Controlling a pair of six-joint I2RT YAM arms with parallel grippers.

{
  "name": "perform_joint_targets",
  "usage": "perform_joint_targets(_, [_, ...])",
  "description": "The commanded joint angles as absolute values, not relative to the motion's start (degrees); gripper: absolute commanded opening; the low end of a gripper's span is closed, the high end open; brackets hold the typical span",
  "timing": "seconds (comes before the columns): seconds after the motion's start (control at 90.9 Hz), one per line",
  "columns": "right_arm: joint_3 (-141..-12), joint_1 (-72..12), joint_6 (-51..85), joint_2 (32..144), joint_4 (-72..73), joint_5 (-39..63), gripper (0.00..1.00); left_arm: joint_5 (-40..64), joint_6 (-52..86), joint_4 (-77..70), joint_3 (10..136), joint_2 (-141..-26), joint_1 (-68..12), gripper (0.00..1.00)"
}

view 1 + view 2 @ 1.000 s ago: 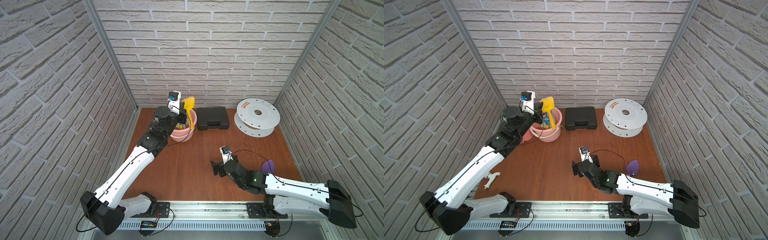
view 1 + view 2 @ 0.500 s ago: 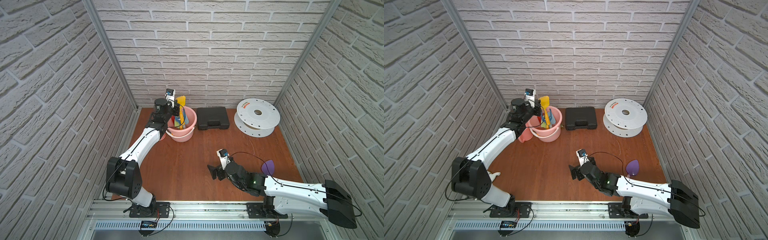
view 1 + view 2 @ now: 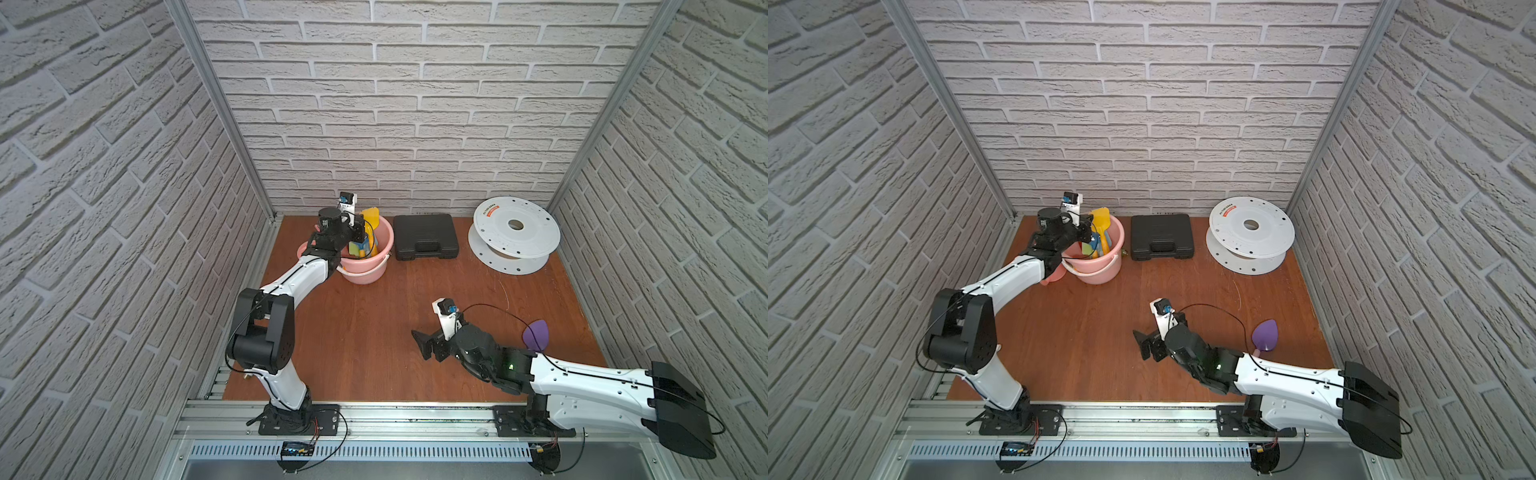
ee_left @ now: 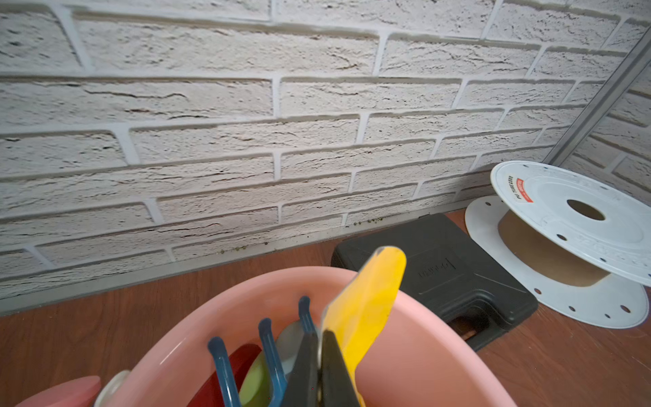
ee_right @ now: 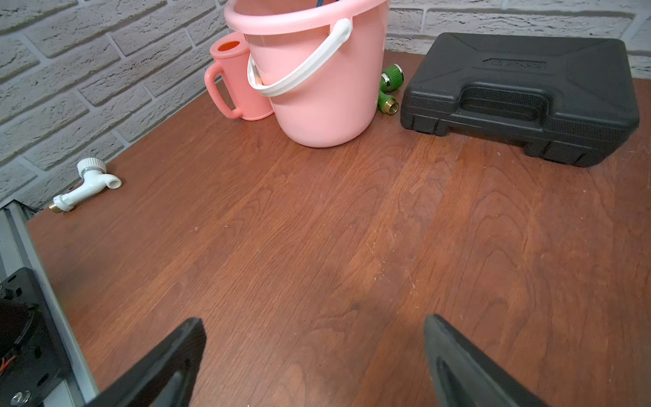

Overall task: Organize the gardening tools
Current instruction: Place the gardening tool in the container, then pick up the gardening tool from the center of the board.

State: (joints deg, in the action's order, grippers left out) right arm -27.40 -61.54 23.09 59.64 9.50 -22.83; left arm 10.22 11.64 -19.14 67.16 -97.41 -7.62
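The yellow spade [image 4: 366, 299] stands blade-up inside the pink bucket [image 5: 324, 105], leaning toward its far rim. The left gripper [image 4: 318, 334] reaches in over the rim. Its jaws are narrow, almost together, and look closed on the spade's lower part, though that contact is partly hidden. In the left wrist view a blue rake [image 4: 271, 352], a red tool [image 4: 243, 359], a green one [image 4: 257, 380] and a pale blue one [image 4: 292, 334] are also in the bucket.

I judge the job mostly done. What is left for this arm is to let the yellow spade go and lift out.

The watering can [image 5: 239, 81] stands upright on the tabletop [image 5: 352, 246], touching the bucket on the side toward the left wall. Whether it counts as put away I cannot tell.

One tool is clearly out. The purple spade [image 3: 1265, 334] lies flat on the tabletop near the right wall, well apart from the bucket.

The right gripper [image 5: 313, 322] hangs low over bare wood mid-table, jaws wide and holding nothing. It faces the bucket, so the purple spade lies behind it, beside its own forearm and cable. I expect that arm must pull back and turn to reach it.

A green hose fitting [image 5: 389, 88] sits between the bucket and the black case [image 3: 426, 237]. The white reel [image 3: 515, 226] is in the far right corner, and a white tap [image 5: 88, 183] lies by the left wall. None of them blocks the path from the purple spade to the bucket.
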Motion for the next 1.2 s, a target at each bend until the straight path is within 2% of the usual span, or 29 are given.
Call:
perform_joint_targets(0.0, [-26.6,-62.0,22.5,58.0,12.1,-22.9,1.0,11.1,11.5,-22.8,65.9,-96.7,-6.9,0.24])
perform_joint_targets(0.022, [-26.6,-62.0,22.6,58.0,12.1,-22.9,1.0,11.1,11.5,-22.7,65.8,-96.6,-6.8,0.32])
perform_joint_targets(0.055, [-26.5,-62.0,22.7,57.8,12.1,-22.9,1.0,11.3,11.5,-22.4,65.7,-96.2,-6.6,0.39])
perform_joint_targets(0.132, [-26.5,-62.0,23.0,57.6,11.9,-22.8,1.0,11.4,11.6,-21.3,65.4,-95.0,-6.1,0.45])
perform_joint_targets(0.176, [-26.5,-62.0,23.1,57.3,11.8,-22.7,1.0,11.6,11.8,-20.8,65.3,-94.1,-5.9,0.54])
perform_joint_targets(0.253, [-26.5,-62.0,23.3,56.8,11.5,-22.6,1.0,11.2,11.9,-19.6,65.0,-91.9,-5.5,0.58])
perform_joint_targets(0.341, [-26.5,-62.0,23.5,56.2,11.1,-22.6,1.0,10.8,12.6,-17.8,64.8,-89.1,-5.5,0.69])
perform_joint_targets(0.385, [-26.4,-62.0,23.6,56.0,11.1,-22.8,1.0,10.5,13.6,-17.3,64.5,-87.5,-5.5,0.77])
perform_joint_targets(0.407, [-26.4,-62.0,23.7,56.0,11.1,-22.9,1.0,10.4,14.2,-17.2,64.2,-87.1,-5.6,0.9])
perform_joint_targets(0.44, [-26.4,-62.0,23.7,56.1,11.0,-23.2,1.0,10.2,15.2,-17.3,63.9,-86.2,-5.6,0.97])
perform_joint_targets(0.693, [-27.3,-62.0,25.1,56.9,8.7,-25.3,1.0,5.1,20.3,-17.2,60.6,-81.6,-10.0,0.98])
perform_joint_targets(0.913, [-28.8,-62.0,26.2,57.4,4.2,-30.3,1.0,-6.0,21.7,-19.1,53.7,-77.2,-20.5,0.98])
perform_joint_targets(1.188, [-27.4,-61.7,26.2,56.0,2.8,-38.3,1.0,-12.1,21.7,-22.0,44.0,-73.4,-33.6,0.98])
